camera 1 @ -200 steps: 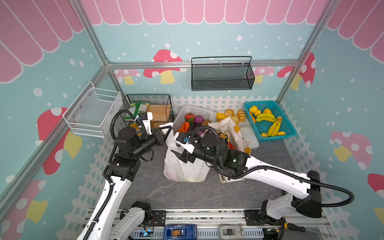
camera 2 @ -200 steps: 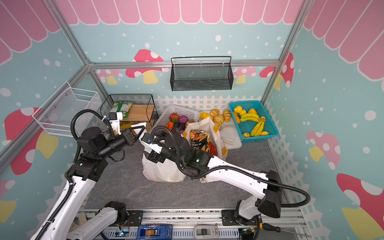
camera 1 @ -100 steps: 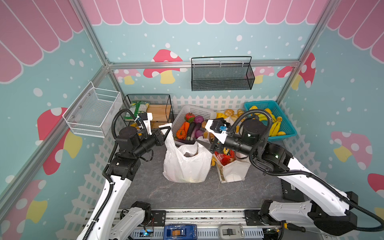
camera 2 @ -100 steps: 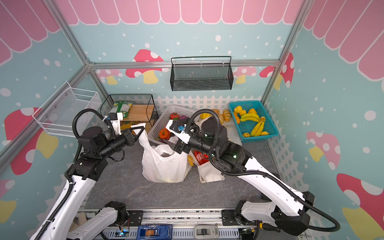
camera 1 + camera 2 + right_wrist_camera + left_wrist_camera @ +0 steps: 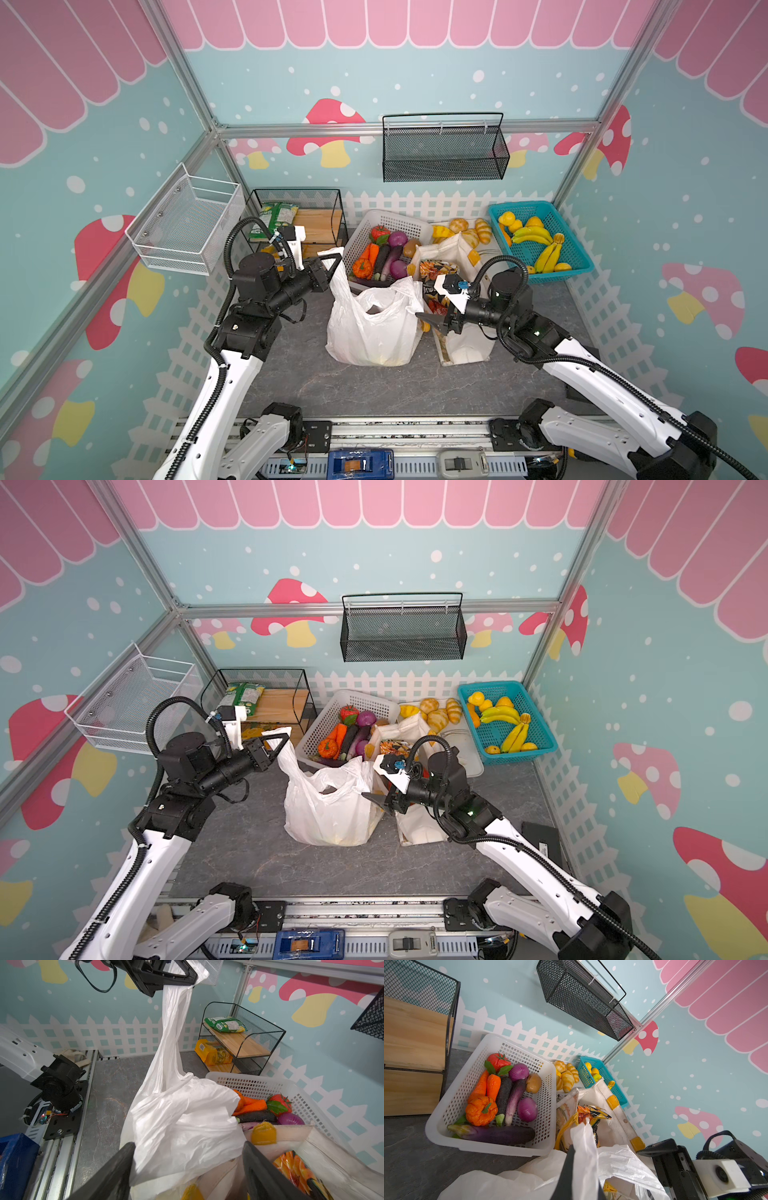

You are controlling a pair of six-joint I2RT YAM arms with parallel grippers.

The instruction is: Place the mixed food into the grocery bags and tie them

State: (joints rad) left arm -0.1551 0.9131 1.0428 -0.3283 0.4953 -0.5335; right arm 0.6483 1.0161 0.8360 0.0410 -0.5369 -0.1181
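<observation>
Left claw [image 5: 336,261] is clenched on a handle of the white plastic bag [image 5: 374,328], which hangs below it to the worktop [image 5: 332,386]. Right claw [image 5: 187,1147] is spread wide with the bag's far rim between its fingers. The canvas tote [image 5: 469,349], holding a snack packet [image 5: 436,266], stands just beside it.

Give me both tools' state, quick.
Left tool: closed on the white plastic bag's handle.
Right tool: open, holding nothing, bag plastic between its jaws.
</observation>
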